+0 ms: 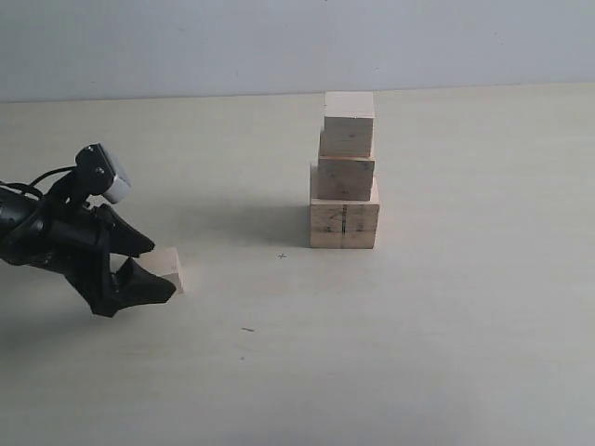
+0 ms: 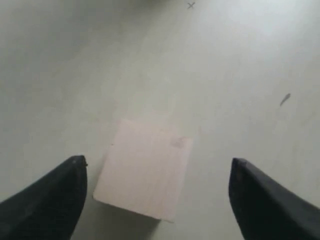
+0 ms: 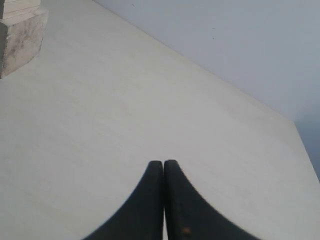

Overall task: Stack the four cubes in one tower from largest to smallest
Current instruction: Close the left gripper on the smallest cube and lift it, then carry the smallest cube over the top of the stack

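Left hand (image 1: 164,268) wide around the smallest cube (image 2: 145,170); right hand (image 3: 163,162) closed, empty

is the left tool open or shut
Open: the left tool shows its fingers wide apart in the left wrist view, with the small cube between them.

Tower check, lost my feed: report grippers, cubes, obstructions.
Left gripper open, jaws either side of the loose cube, on the table. Right gripper shut, empty. Tower looks three high. No obstruction seen.
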Robot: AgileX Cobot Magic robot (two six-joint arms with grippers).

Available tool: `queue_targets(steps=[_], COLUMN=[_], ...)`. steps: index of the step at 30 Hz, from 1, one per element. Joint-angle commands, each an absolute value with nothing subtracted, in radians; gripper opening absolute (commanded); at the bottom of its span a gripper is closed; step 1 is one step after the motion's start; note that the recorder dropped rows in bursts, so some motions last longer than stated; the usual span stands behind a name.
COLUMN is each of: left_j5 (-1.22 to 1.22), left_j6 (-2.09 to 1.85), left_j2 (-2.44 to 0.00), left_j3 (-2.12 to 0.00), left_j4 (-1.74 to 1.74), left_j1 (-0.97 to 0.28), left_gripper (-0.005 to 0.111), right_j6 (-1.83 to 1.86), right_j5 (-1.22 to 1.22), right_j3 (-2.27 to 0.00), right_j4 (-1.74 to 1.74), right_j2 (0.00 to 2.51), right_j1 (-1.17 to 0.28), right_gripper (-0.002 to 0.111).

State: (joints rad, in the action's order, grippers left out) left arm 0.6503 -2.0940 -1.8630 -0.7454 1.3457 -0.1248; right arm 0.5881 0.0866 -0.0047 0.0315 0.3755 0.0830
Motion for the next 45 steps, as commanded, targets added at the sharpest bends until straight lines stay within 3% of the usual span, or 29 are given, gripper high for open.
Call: queue_targets(steps=[1, 6, 15, 19, 26, 32, 36, 41, 45], left_j5=[0.660, 0.649, 0.649, 0.649, 0.718, 0.922, 0.900, 0.742, 0.858], left_j6=[-2.098, -2.098, -2.087, -2.083, -1.986, -1.893, -1.809, -1.561, -1.472], left_j2=[-1.895, -1.893, -1.816, -1.691, -1.435, -1.387, -1.411, -1.530, -1.712], left_j3=[-0.758, -0.758, -0.758, -0.778, -0.945, -1.128, -1.217, -1.386, -1.551], left_j4=[1.340, 1.339, 1.349, 1.349, 1.349, 1.431, 1.404, 1.094, 1.055], left_j1=[-0.129, -0.129, -0.129, -0.129, -0.129, -0.144, -0.233, -0.437, -0.478], left_gripper=[0.074, 0.070, 0.014, 0.000, 0.000, 0.000, 0.000, 0.000, 0.000], right_j6=[0.589, 0.589, 0.589, 0.589, 0.589, 0.589, 0.589, 0.589, 0.589], right_j5=[0.075, 0.075, 0.075, 0.075, 0.075, 0.075, 0.075, 0.075, 0.075], right_j3=[0.000, 0.000, 0.000, 0.000, 0.000, 0.000, 0.000, 0.000, 0.000], right_j4=[0.033, 0.033, 0.033, 0.035, 0.035, 0.035, 0.035, 0.035, 0.035], right_j2=[0.371, 0.371, 0.371, 0.371, 0.371, 0.371, 0.371, 0.371, 0.371], right_j1=[0.081, 0.081, 0.081, 0.081, 0.081, 0.081, 0.081, 0.081, 0.081], right_gripper=[0.000, 0.000, 0.000, 0.000, 0.000, 0.000, 0.000, 0.000, 0.000])
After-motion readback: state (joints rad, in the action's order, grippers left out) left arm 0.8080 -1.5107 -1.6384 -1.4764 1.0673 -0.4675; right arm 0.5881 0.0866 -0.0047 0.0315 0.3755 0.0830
